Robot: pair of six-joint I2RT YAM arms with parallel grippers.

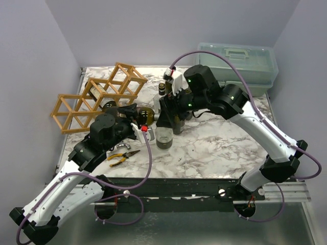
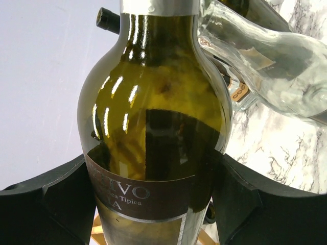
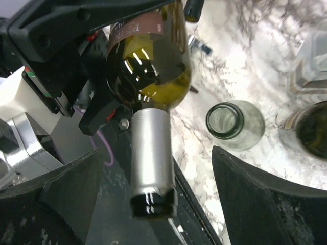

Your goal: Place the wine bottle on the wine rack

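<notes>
My left gripper (image 1: 134, 113) is shut on the wine bottle (image 1: 146, 115), an olive-green bottle with a brown label; in the left wrist view its black fingers (image 2: 46, 204) press both sides of the bottle (image 2: 153, 127) at the label. The bottle's silver-foiled neck (image 3: 150, 153) points between the fingers of my right gripper (image 3: 153, 204), which is open with gaps on both sides of the neck. In the top view the right gripper (image 1: 166, 109) is just right of the bottle. The wooden lattice wine rack (image 1: 97, 97) stands at the back left, just behind the left gripper.
An upright clear glass bottle (image 1: 164, 137) stands in front of the grippers, its open mouth (image 3: 232, 122) showing below the right wrist. More dark bottles (image 1: 162, 89) stand behind. Yellow-handled pliers (image 1: 122, 155) lie near the left arm. A translucent toolbox (image 1: 237, 64) sits back right.
</notes>
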